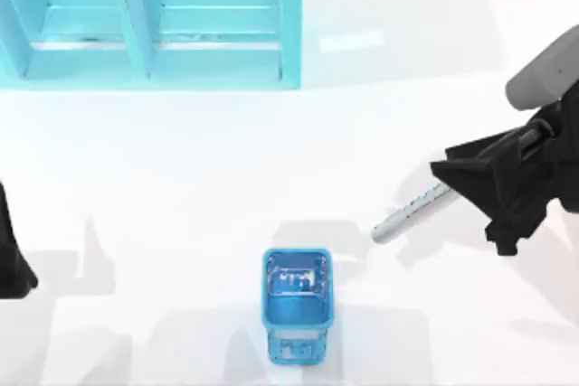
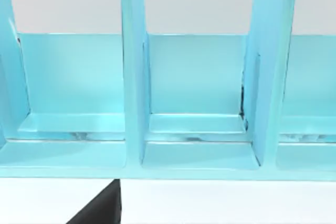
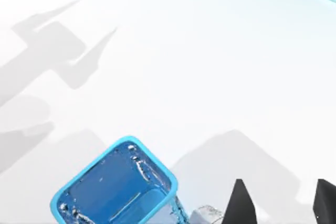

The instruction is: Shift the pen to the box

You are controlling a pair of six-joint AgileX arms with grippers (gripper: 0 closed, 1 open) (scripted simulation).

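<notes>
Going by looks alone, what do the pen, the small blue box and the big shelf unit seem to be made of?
Pen, gripped by the right gripper: silver-grey barrel with a satin sheen, metal or metallic-coated plastic; can't tell which.
Small blue box: see-through with bright glints on its walls, looks like glossy clear plastic, possibly glass.
Shelf unit: opaque light-blue panels with soft reflections, likely smooth painted or moulded plastic.

Matte black angular right hand (image 1: 457,189) with pointed fingers (image 3: 239,203), pale grey rounded forearm link (image 1: 543,74).

Light: bright, even, washing out the white table (image 1: 181,178).
Shadows: soft grey arm shapes, at 7 o'clock in the top view.
Glare: pale sheen at 1 o'clock.
Focus: mildly soft throughout.
</notes>
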